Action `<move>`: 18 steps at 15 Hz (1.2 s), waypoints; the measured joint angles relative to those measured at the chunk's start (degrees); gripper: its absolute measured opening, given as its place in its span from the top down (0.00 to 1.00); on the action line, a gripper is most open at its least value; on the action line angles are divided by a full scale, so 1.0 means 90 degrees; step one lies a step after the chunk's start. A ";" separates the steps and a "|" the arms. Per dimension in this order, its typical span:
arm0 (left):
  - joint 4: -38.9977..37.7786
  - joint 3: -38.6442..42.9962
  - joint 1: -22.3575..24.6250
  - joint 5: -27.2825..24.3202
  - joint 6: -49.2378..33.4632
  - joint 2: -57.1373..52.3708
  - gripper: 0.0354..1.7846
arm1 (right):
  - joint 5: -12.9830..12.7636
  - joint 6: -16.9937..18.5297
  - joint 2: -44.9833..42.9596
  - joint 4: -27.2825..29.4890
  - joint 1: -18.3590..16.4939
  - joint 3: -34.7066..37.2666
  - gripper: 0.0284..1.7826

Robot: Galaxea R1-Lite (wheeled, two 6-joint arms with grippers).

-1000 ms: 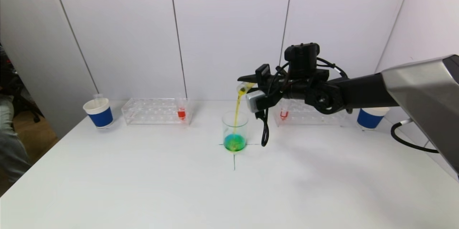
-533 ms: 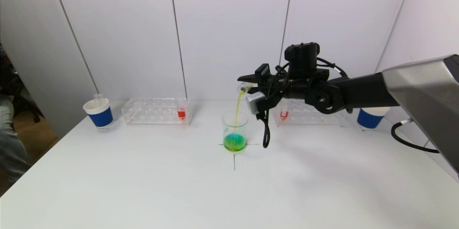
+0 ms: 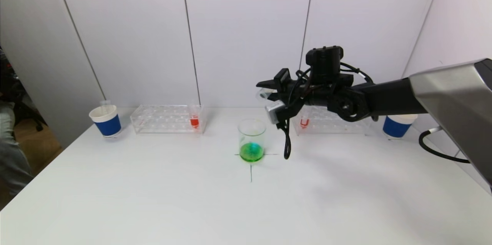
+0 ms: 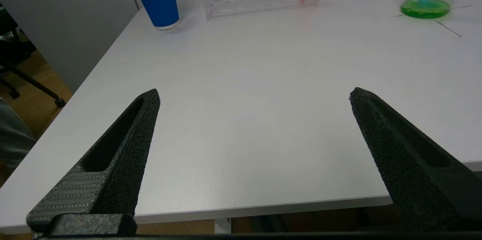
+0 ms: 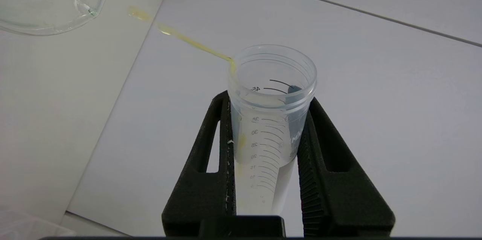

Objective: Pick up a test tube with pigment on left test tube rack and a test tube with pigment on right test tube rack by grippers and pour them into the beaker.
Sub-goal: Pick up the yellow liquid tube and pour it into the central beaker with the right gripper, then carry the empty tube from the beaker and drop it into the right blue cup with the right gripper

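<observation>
The clear beaker [image 3: 251, 137] stands at the table's centre mark with green liquid in its bottom. My right gripper [image 3: 265, 95] hangs just above and to the right of it, shut on a graduated test tube [image 5: 263, 131] that lies tipped with its mouth toward the beaker. The tube looks almost drained, and a thin yellow thread leaves its lip toward the beaker rim [image 5: 49, 6]. The left rack [image 3: 167, 118] holds a red-filled tube [image 3: 194, 120]. The right rack [image 3: 338, 122] holds another red tube [image 3: 304, 121]. My left gripper [image 4: 254, 95] is open over the table's front edge, holding nothing.
A blue-and-white paper cup [image 3: 106, 121] with an empty tube in it stands at the far left. A second cup [image 3: 398, 125] sits behind my right arm. A black cable [image 3: 285, 141] dangles from the right wrist beside the beaker. White wall panels close off the back.
The thick yellow stream from the tube into the beaker has thinned out. The beaker's liquid has gone from mixed blue and green to mostly green with some blue. Both arms stayed in place.
</observation>
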 joint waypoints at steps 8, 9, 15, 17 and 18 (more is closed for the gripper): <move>0.0000 0.0000 0.0000 -0.0005 0.0000 0.0000 0.01 | -0.0141 -0.0469 -0.0007 0.0099 0.0070 0.0031 0.72; 0.0000 0.0000 0.0000 0.0000 0.0000 0.0000 0.01 | -0.0157 -0.0527 -0.0014 0.0102 0.0072 0.0031 0.72; 0.0000 0.0000 0.0000 -0.0003 -0.0003 0.0000 0.01 | -0.0245 -0.0805 -0.0068 0.0110 0.0107 0.0076 0.72; 0.0000 0.0000 0.0000 -0.0003 0.0000 0.0000 0.01 | -0.0270 -0.0925 -0.0096 0.0110 0.0123 0.0100 0.72; 0.0000 0.0000 -0.0003 0.0000 0.0000 0.0000 0.01 | -0.0271 -0.0986 -0.0107 0.0107 0.0126 0.0107 0.72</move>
